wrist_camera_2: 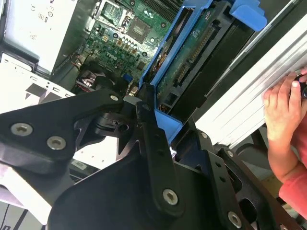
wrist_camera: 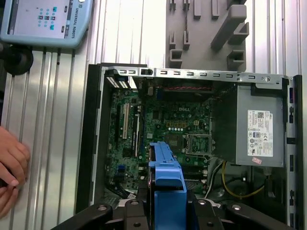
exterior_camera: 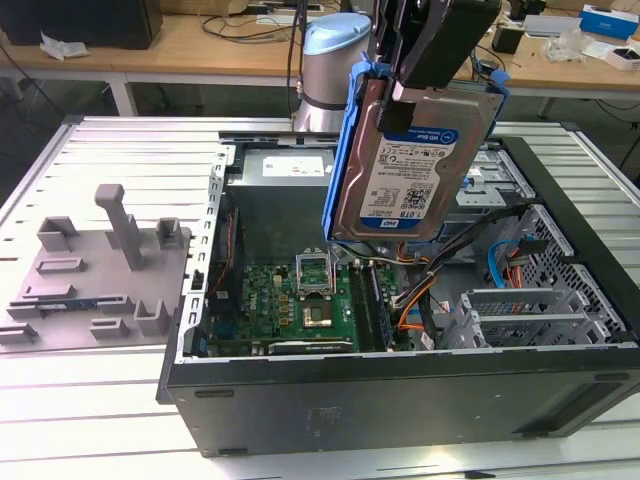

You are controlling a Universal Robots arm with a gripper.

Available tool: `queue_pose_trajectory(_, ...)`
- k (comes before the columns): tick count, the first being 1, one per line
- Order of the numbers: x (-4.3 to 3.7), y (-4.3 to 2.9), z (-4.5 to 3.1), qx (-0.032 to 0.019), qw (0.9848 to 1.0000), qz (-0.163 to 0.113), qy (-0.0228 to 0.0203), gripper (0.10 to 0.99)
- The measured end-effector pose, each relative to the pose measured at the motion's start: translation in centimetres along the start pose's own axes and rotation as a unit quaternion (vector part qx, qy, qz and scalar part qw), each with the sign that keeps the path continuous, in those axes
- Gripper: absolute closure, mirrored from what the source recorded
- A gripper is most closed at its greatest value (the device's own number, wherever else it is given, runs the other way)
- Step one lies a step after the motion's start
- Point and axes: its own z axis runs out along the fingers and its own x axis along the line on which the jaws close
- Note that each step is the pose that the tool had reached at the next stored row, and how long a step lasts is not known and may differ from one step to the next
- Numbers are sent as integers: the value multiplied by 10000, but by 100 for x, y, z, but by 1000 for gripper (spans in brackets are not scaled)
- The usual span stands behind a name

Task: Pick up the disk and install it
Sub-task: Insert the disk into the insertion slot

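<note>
claw [exterior_camera: 436, 88] clamped on the disk [exterior_camera: 400, 175], disk held on edge above the open computer case [exterior_camera: 400, 400]

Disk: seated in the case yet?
No, in the exterior view the gripper holds the disk in the air above the open case.

Looked every bit a robotics lab, not a home or an office. Had an opened computer case [exterior_camera: 400, 400] laid flat on a ribbed aluminium table [exterior_camera: 80, 440], beside a grey fixture plate [exterior_camera: 90, 270]. Showed a robot arm's base [exterior_camera: 335, 60] standing behind the case, gripper [exterior_camera: 430, 85] clamped on the disk [exterior_camera: 400, 170] above it. Caught a teach pendant [wrist_camera: 43, 21] on that table too, and wooden workbenches [exterior_camera: 200, 50] strewn with cables [exterior_camera: 265, 18] at the back.
</note>
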Motion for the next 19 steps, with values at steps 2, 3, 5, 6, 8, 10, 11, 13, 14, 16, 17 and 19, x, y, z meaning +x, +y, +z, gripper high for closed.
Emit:
queue_pose_trajectory(2,0,-1,0,0,10000,0,0,718)
queue_pose_trajectory(3,0,-1,0,0,10000,0,0,718)
queue_pose_trajectory(5,0,1,0,2,10000,0,0,718)
queue_pose_trajectory(6,-2,2,0,12,10000,0,1,718)
queue_pose_trajectory(8,-6,2,1,73,10000,3,3,718)
queue_pose_trajectory(10,-6,2,0,184,9998,7,8,718)
queue_pose_trajectory(11,-5,2,0,273,9996,10,2,718)
queue_pose_trajectory(13,-4,2,1,330,9994,6,-66,718)
queue_pose_trajectory(14,-3,2,1,359,9993,1,-143,718)
queue_pose_trajectory(16,2,5,2,427,9988,-4,-245,718)
queue_pose_trajectory(17,6,5,4,463,9986,-4,-254,718)
queue_pose_trajectory(19,10,4,6,526,9982,-4,-271,718)
